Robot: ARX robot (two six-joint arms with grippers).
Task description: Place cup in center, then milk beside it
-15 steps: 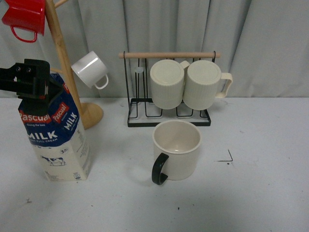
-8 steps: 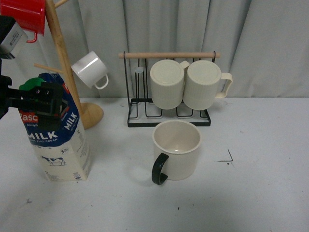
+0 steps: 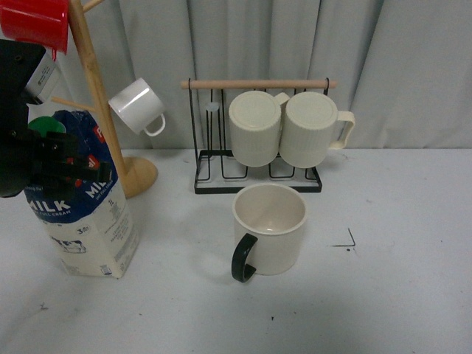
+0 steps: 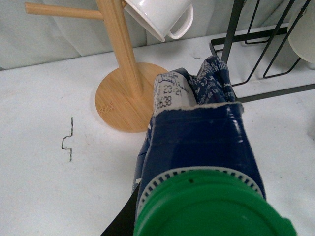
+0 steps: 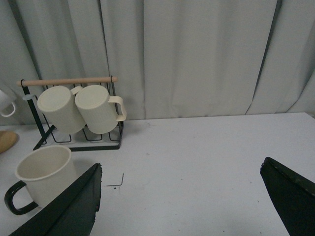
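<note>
Left fingers (image 3: 70,161) clasp the milk (image 3: 94,230) near its top.

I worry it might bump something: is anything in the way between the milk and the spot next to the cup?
Nothing visible. The table between the milk and the cup is bare. The mug tree's wooden base and the wire rack stand farther back, off that path.

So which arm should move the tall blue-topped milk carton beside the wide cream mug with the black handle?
Left. The left gripper is at the top of the blue-topped milk carton, which stands left of the black-handled cream mug. The right gripper hangs open with the carton outside its view.
</note>
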